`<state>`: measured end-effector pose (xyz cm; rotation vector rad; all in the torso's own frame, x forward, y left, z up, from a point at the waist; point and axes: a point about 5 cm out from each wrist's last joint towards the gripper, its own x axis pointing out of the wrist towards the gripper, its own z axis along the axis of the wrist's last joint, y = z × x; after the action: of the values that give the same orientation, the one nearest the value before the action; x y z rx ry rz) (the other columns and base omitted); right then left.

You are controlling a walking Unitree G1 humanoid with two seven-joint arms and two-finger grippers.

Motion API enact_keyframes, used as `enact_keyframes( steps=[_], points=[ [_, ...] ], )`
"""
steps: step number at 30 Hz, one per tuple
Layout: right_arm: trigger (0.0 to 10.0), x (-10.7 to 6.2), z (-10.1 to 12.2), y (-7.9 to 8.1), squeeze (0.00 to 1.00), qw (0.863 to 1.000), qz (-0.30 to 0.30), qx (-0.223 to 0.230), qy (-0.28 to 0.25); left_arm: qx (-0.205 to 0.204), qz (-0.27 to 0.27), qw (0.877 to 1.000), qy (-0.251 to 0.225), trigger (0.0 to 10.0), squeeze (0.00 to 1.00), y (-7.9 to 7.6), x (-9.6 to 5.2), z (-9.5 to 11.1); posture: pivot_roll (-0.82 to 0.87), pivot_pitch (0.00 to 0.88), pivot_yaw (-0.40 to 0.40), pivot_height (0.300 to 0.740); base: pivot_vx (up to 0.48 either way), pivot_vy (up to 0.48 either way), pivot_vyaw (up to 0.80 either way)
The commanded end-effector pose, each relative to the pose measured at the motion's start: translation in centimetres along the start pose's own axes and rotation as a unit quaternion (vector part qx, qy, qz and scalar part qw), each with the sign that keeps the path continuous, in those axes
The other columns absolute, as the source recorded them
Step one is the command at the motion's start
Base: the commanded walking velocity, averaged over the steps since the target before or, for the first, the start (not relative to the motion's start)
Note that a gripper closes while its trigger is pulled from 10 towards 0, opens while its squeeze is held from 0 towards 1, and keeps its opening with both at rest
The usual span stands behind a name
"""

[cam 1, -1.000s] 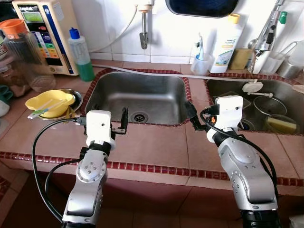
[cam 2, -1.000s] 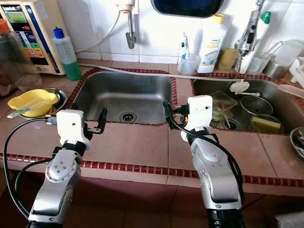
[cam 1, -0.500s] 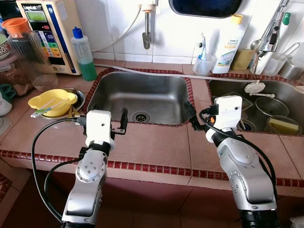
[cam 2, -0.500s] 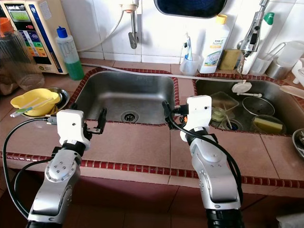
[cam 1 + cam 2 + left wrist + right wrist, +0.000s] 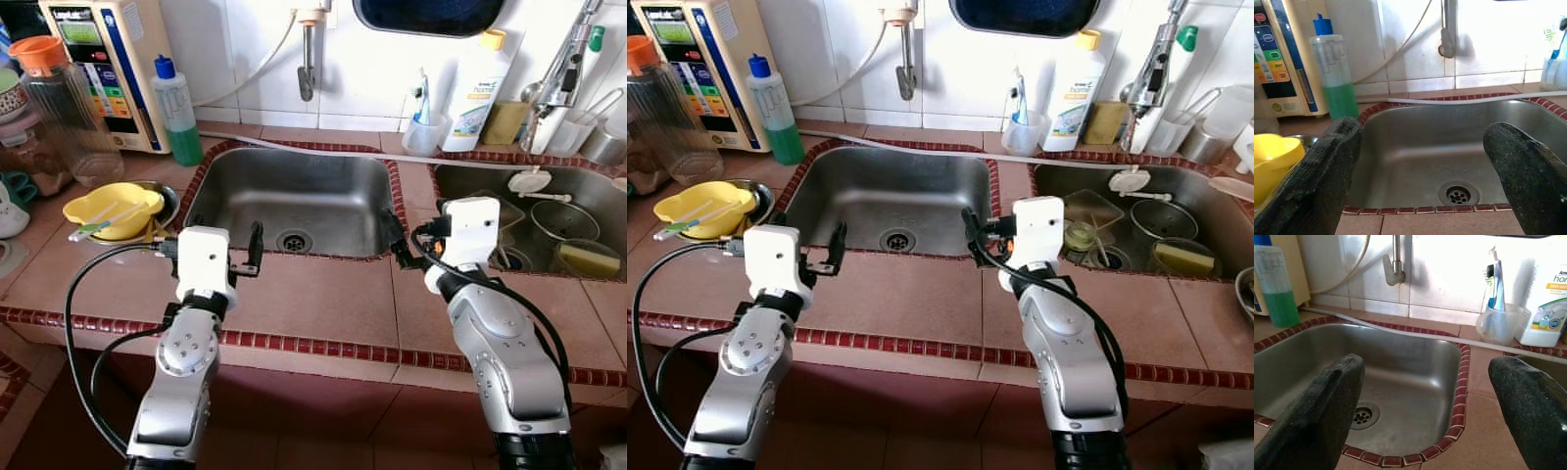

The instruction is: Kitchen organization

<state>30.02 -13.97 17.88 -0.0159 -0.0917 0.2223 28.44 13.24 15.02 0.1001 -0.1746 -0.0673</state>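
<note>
The whole scene is being shifted slightly downward against half a second ago, so the head camera is being moved; both arms are being moved along with it. The left gripper (image 5: 223, 248) and right gripper (image 5: 395, 240) are being held wide and empty; the steel sink (image 5: 294, 162) lies just beyond the fingertips, nothing yet chosen.

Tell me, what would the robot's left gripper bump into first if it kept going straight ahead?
Probably the tiled wall behind the sink. The left gripper is open and points over the sink's near rim, so it would likely pass above the basin toward that wall, though depth is hard to judge.
</note>
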Motion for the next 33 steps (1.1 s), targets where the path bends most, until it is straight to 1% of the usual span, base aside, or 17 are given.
enact_keyframes(
  steps=[1, 8, 10, 15, 22, 27, 30, 33],
  points=[
    [10.0, 0.03, 0.5, -0.12, 0.0, 1.0, -0.001, -0.002, -0.01, -0.001, -0.001, 1.0, -0.012, 10.0, 0.0, -0.1, 0.2, 0.56, -0.03, 0.045, 0.023, 0.74, 0.0, 0.0, 0.0],
    [10.0, 0.11, 0.54, -0.1, 0.0, 1.0, 0.0, -0.002, -0.011, -0.004, 0.0, 1.0, -0.006, 10.0, 0.0, -0.05, 0.24, 0.42, -0.02, 0.042, 0.022, 0.74, 0.0, 0.0, 0.0],
    [10.0, 0.13, 0.55, -0.05, 0.0, 1.0, 0.001, -0.002, -0.012, -0.003, 0.002, 1.0, 0.001, 10.0, 0.0, 0.01, 0.25, 0.25, -0.02, 0.042, 0.022, 0.74, 0.0, 0.48, 0.0],
    [10.0, 0.18, 0.6, 0.03, 0.0, 1.0, 0.002, -0.002, -0.013, 0.0, -0.004, 1.0, 0.0, 10.0, 0.0, -0.03, 0.23, 0.23, -0.02, 0.042, 0.021, 0.74, 0.0, 0.448, 0.0],
    [10.0, 0.11, 0.57, -0.07, 0.0, 1.0, -0.001, -0.002, -0.013, 0.001, -0.006, 1.0, -0.007, 10.0, 0.0, -0.12, 0.16, 0.35, -0.03, 0.043, 0.024, 0.74, 0.0, 0.0, 0.0],
    [10.0, 0.1, 0.59, -0.13, 0.0, 1.0, -0.004, -0.002, -0.013, 0.011, -0.017, 1.0, -0.011, 10.0, 0.0, -0.29, 0.27, 0.5, -0.03, 0.043, 0.027, 0.74, 0.0, 0.0, 0.0],
    [10.0, 0.07, 0.61, -0.2, 0.0, 1.0, -0.006, -0.002, -0.014, 0.004, -0.019, 1.0, -0.013, 10.0, 0.0, -0.37, 0.21, 0.54, -0.03, 0.043, 0.027, 0.74, 0.0, 0.0, 0.0],
    [10.0, 0.06, 0.64, -0.23, 0.0, 1.0, -0.007, -0.003, -0.015, 0.007, -0.02, 1.0, -0.012, 10.0, 0.0, -0.39, 0.19, 0.54, -0.03, 0.044, 0.027, 0.74, 0.0, 0.0, 0.0]
  ],
)
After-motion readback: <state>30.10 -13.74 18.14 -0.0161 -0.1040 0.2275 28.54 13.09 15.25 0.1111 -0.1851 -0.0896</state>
